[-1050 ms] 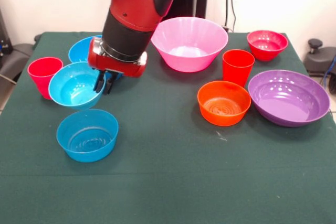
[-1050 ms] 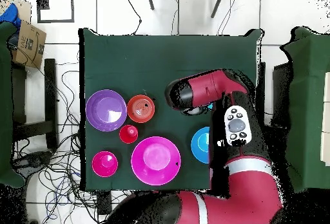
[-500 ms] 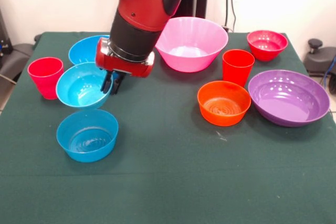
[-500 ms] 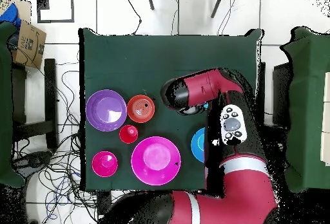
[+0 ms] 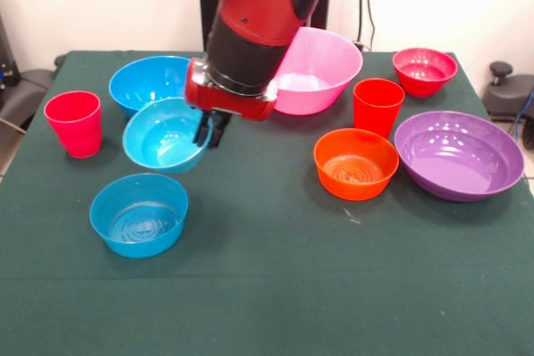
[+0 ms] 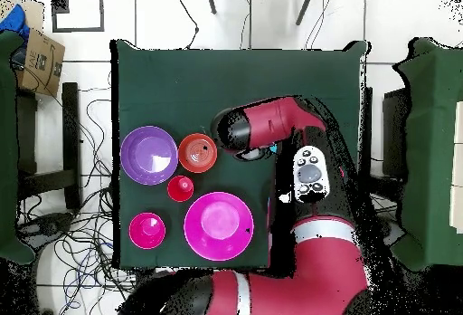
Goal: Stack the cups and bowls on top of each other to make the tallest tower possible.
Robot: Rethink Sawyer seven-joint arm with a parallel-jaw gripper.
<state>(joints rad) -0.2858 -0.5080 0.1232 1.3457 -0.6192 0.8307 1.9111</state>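
**Clerk:** Nine items on the green table [image 5: 275, 289], none stacked yet. Item one: small light-blue bowl [image 5: 165, 144], tilted, clear of the cloth, its rim pinched at about three o'clock by the gripper [image 5: 210, 131], whose fingers are closed on that rim.

**Checker:** Position of that bowl against the rest?

**Clerk:** Deep blue bowl [image 5: 150, 81] just behind it at eleven o'clock; small blue bowl [image 5: 138, 214] below it at seven o'clock, apart. Pinkish-red cup [image 5: 74, 123] at nine o'clock. Small orange bowl [image 5: 356, 163] well off at three o'clock, with the orange-red cup [image 5: 378, 106], purple bowl [image 5: 459, 154] and small red bowl [image 5: 425, 70] beyond. Large pink bowl [image 5: 313, 68] at one o'clock, partly behind the arm [image 5: 250, 14].

**Checker:** Overhead record?

**Clerk:** Arm covers the carried bowl; only a sliver of light blue shows by the wrist.

**Checker:** Step in hand?

**Clerk:** Judged as carrying, mid-air, destination not evident. Next move likely calls for levelling the bowl, centring it over a wider base or a free patch of cloth, lowering until seated, then releasing. Risk: a rim pinch lets it swing or land crooked.
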